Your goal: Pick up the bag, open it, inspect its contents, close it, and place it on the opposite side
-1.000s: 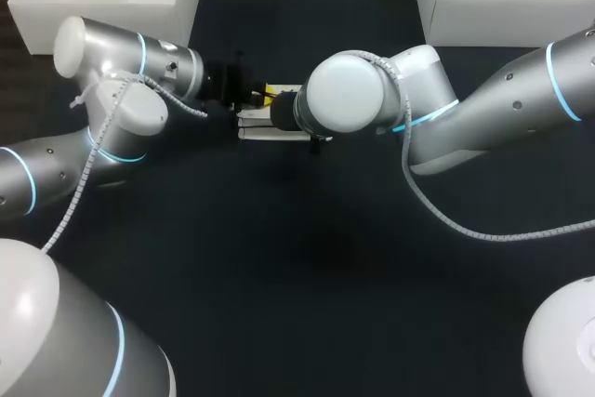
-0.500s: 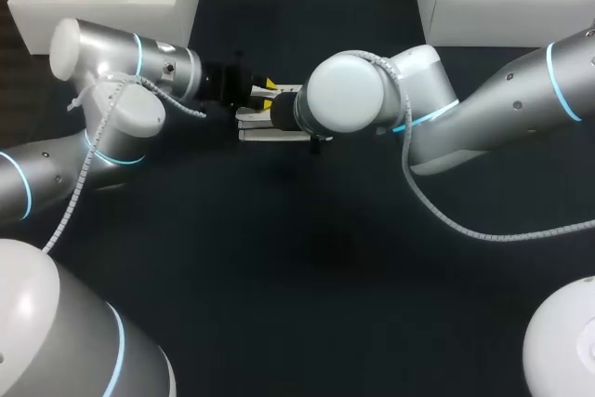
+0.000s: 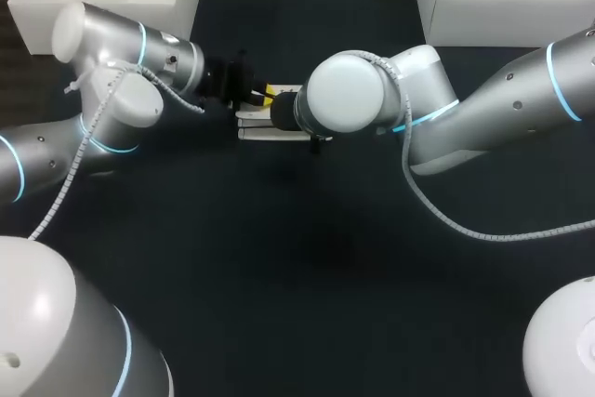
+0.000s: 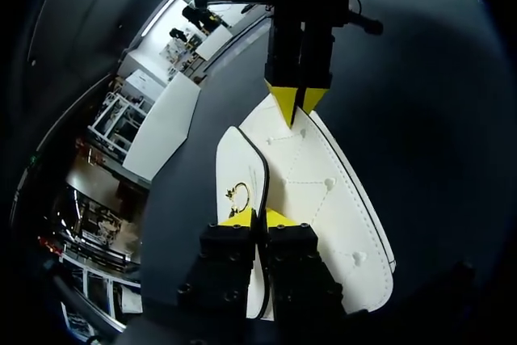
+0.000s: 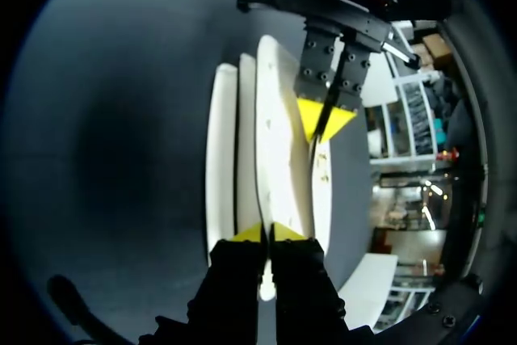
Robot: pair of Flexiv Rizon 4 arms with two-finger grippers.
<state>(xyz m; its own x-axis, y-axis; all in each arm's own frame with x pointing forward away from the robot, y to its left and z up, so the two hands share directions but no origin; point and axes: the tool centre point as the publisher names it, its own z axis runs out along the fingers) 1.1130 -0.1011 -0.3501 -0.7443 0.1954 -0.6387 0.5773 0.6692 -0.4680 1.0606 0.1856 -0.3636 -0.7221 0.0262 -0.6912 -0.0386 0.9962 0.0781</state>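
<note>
bag (image 3: 260, 134), upper middle of head frame, pinched at opposite ends by left gripper (image 4: 258, 217) and right gripper (image 5: 267, 233); opening step apparently in hand; next move likely: draw flap apart.

The bag (image 4: 323, 191) sits between left end effector (image 4: 258, 217) and right end effector (image 5: 266, 233).

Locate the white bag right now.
Head view: the white bag is mid-table toward the far edge, pinched between the left end effector and right end effector.

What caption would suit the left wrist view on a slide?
Left gripper and right gripper shut on opposite ends of the white bag, with the dark table behind.
</note>
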